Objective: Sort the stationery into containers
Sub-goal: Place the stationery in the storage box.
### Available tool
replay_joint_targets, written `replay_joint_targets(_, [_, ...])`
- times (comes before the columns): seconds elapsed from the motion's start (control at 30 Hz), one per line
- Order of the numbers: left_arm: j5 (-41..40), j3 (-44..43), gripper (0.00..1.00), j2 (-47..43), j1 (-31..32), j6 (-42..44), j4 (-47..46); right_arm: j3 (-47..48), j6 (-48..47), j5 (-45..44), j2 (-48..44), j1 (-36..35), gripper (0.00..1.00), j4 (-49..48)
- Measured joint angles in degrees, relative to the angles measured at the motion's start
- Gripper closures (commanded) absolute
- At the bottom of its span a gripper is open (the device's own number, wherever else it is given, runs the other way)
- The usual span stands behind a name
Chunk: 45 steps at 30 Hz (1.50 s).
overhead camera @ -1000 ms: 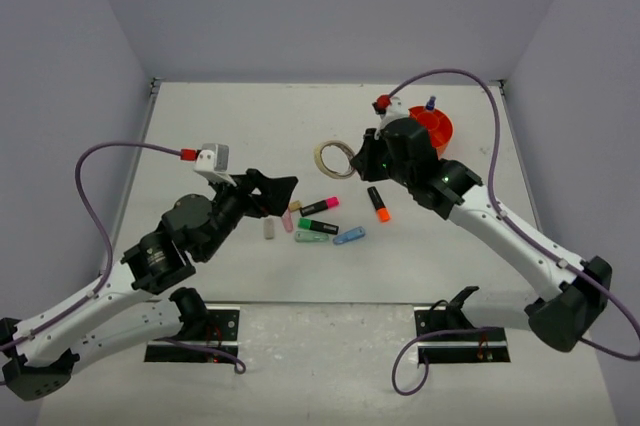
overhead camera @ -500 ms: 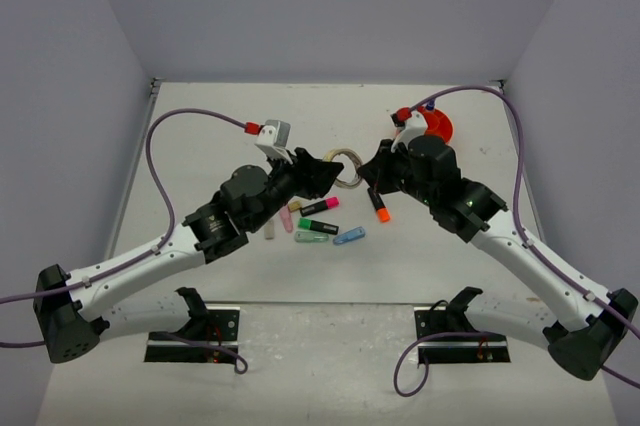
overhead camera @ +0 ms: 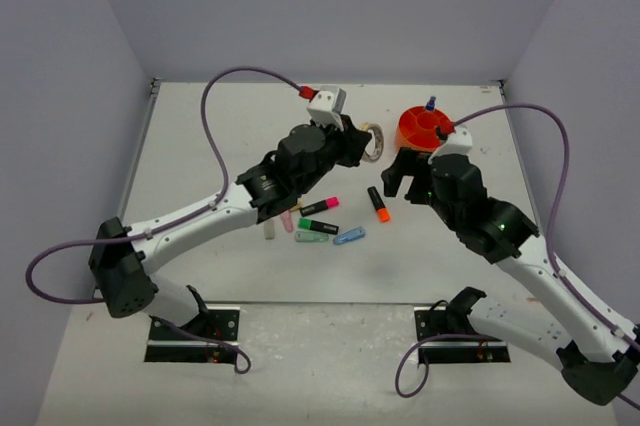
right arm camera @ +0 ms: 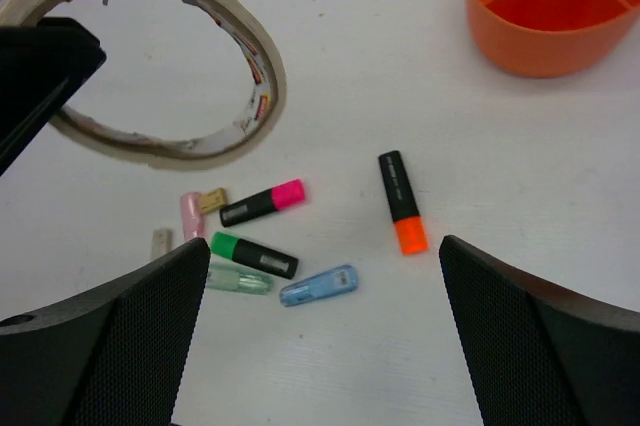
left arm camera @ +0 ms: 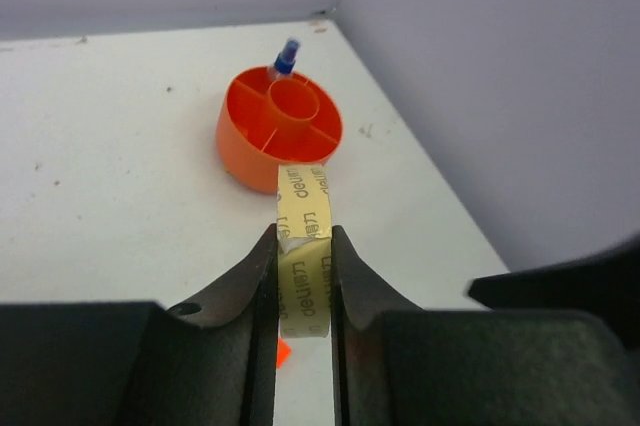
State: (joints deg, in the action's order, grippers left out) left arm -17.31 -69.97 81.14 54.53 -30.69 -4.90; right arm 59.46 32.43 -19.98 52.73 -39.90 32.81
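Note:
My left gripper (overhead camera: 366, 143) (left arm camera: 303, 271) is shut on the beige tape ring (overhead camera: 374, 142) (left arm camera: 303, 236), which it holds edge-on above the table, short of the round orange tub (overhead camera: 425, 130) (left arm camera: 280, 136) (right arm camera: 555, 21). A blue highlighter (overhead camera: 429, 103) (left arm camera: 287, 54) stands in the tub. My right gripper (overhead camera: 396, 178) (right arm camera: 322, 246) is open and empty above the loose stationery. On the table lie an orange highlighter (overhead camera: 378, 204) (right arm camera: 402, 202), a pink highlighter (right arm camera: 262, 202), a green highlighter (right arm camera: 253, 255), a blue clip (right arm camera: 318, 286), a pale green clip (right arm camera: 238, 279) and a pink eraser (right arm camera: 191, 215).
A beige eraser (right arm camera: 212, 201) and a small grey piece (overhead camera: 269, 230) (right arm camera: 161, 242) lie at the left of the cluster. Grey walls close in the white table on three sides. The left arm's purple cable arcs over the table's back left.
The left arm swung to the right, shut on the tape ring and carried it toward the tub. The right gripper opened and moved to the right to above the orange highlighter.

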Motion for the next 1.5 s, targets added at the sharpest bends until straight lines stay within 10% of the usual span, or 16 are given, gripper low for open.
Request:
replay_joint_targets(0.53, [6.55, -52.08, 1.0, 47.83, -6.65, 7.92, 7.67, 3.82, 1.88, -17.64, -21.64, 0.19, 0.01, 17.09])
replay_joint_targets(1.3, [11.11, -53.03, 1.0, 60.53, -10.2, 2.16, -2.03, 0.81, 1.16, -16.33, -24.92, 0.19, 0.01, 20.49])
replay_joint_targets(1.5, [9.54, -53.01, 0.51, 60.73, -10.26, 1.01, -2.35, 0.81, 1.11, -16.07, -25.64, 0.19, 0.01, 20.56])
